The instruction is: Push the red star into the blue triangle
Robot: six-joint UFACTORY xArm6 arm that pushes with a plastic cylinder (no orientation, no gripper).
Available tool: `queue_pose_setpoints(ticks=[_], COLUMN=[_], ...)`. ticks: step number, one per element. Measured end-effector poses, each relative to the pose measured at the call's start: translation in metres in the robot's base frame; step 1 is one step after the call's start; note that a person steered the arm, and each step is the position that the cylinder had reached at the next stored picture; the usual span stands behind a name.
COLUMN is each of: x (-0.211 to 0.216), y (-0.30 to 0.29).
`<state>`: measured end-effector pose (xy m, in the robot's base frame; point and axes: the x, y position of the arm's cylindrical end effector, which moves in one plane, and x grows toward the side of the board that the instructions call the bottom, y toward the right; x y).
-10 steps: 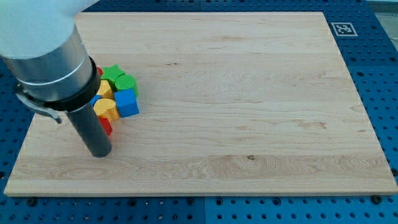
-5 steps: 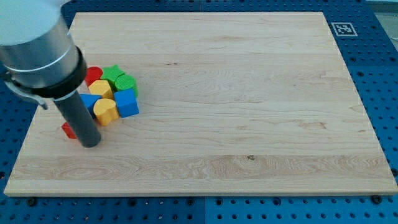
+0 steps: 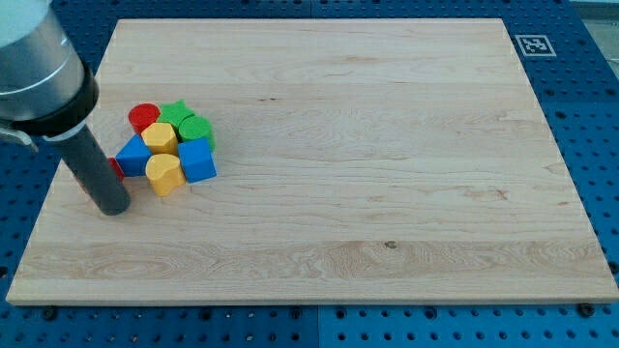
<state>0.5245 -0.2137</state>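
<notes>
Only a red sliver of the red star block (image 3: 116,167) shows, touching the blue triangle block (image 3: 132,156) at its nine o'clock. My tip (image 3: 112,207) rests at seven o'clock, rod upright on the wooden worktop (image 3: 368,164); no pincer shows.

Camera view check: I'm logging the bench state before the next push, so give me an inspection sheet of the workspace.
Surface: pale wooden board, mostly bare, on a blue pegboard base.
Job's things: red star, only a sliver showing beside the rod; blue triangle right next to it, on its right.
Clutter: red cylinder, green star, green block, yellow block, yellow heart-like block, blue cube, all bunched together.
My tip: on the board, below-left of the cluster, just below the red star.
Cables: nothing seen.
Surroundings: printed marker tag at the view's top right.
</notes>
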Motion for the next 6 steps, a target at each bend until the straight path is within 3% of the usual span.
queue_pose_setpoints(ticks=[2,4,6], x=[0.026,0.013,-0.005], y=[0.004,-0.059,-0.015])
